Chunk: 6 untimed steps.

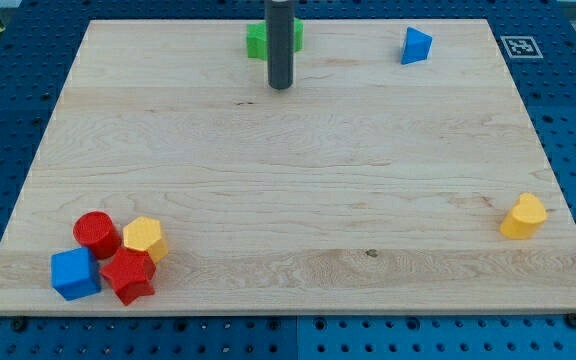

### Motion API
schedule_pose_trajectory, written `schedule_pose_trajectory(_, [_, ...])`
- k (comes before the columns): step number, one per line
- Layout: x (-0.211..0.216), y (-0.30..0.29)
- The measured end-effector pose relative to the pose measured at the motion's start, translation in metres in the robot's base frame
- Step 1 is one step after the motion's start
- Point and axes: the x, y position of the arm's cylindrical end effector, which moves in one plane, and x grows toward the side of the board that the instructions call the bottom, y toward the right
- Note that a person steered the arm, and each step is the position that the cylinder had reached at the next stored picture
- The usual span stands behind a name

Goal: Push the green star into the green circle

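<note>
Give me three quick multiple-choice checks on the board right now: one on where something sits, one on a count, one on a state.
1. Where is the yellow heart block?
A. near the view's right edge
B. at the view's top left
C. in the bottom-left cluster

2. How many blue blocks are on the board?
A. one
B. two
C. three

3. How does my tip stand to the green block?
A. far off, at the view's bottom
B. beside the red blocks
C. right at it, the rod hiding part of it

Answers: 1 A, it sits alone by the right edge. 2 B, a blue cube at bottom left and a blue block at top right. 3 C, green shows on both sides of the rod, at the view's top.
</note>
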Motion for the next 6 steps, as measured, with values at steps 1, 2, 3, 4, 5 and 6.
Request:
schedule_pose_trajectory(1, [-0.024,-0.023])
schedule_pose_trajectory(2, [-0.033,-0.046])
schedule_pose_trajectory(3, [-0.041,-0.041])
schedule_pose_trajectory(4, [-0.061,-0.041])
schedule_pose_trajectory(5, [-0.066,-0.042])
schedule_pose_trajectory(6, [-0.065,-0.044])
